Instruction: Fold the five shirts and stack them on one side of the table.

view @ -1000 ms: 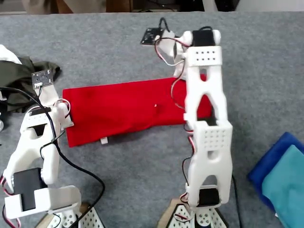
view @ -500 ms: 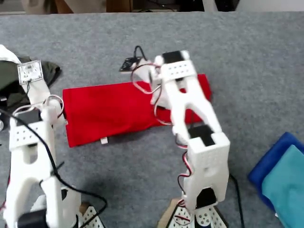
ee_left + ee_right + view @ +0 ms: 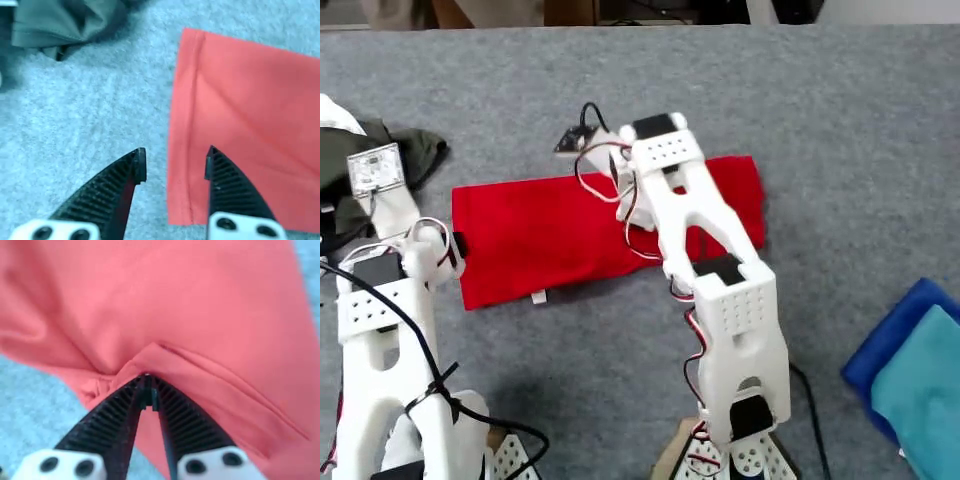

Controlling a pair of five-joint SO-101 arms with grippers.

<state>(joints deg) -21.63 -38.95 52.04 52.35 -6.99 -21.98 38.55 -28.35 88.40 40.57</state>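
Lengthwise folded, the red shirt (image 3: 540,238) lies flat — a strip.

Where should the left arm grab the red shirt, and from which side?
Grip the red shirt at its short hemmed edge, coming from the bare table side. That edge lies flat and free, right under the open left end effector.

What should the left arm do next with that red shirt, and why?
Probably the left gripper should lower a little and close on the short edge of the red shirt. It is open and straddles that hem, while the right gripper is shut on a pinch of the same shirt farther along. With both holding, the arms could likely fold it.
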